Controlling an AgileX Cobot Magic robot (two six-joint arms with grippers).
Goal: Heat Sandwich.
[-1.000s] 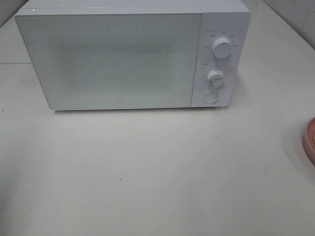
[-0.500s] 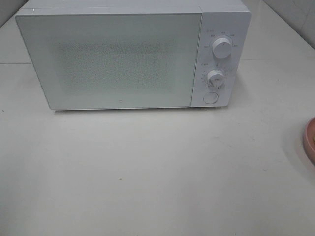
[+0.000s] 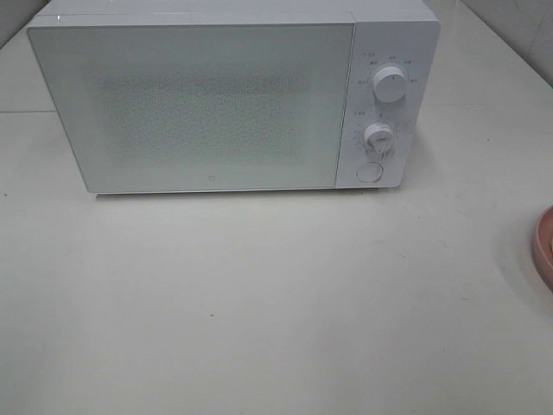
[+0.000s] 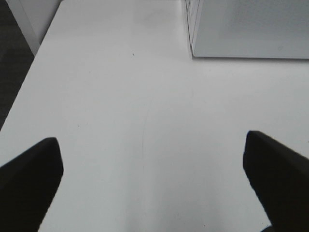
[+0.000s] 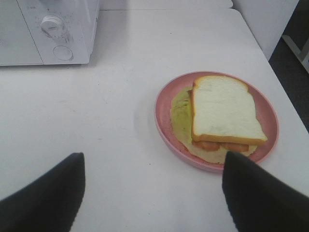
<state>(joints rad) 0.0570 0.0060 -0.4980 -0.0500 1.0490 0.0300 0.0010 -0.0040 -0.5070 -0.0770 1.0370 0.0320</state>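
The sandwich (image 5: pixel 223 108), white bread with tan crust over a yellowish layer, lies on a round pink plate (image 5: pixel 163 110) in the right wrist view. My right gripper (image 5: pixel 154 158) is open and hangs short of the plate, with nothing between its dark fingers (image 5: pixel 43 198). The white microwave (image 3: pixel 190 104) stands at the back of the table with its door shut. My left gripper (image 4: pixel 149 142) is open over bare table near the microwave's corner (image 4: pixel 246 29). Neither gripper shows in the exterior view, where only the plate's edge (image 3: pixel 544 246) appears at the right border.
The microwave's panel carries two dials (image 3: pixel 390 84) (image 3: pixel 379 137) and a round button (image 3: pixel 370 171). The white table (image 3: pixel 259 303) stretches in front of it. The table's edge runs close past the plate (image 5: pixel 289 92) and along the left arm's side (image 4: pixel 29 58).
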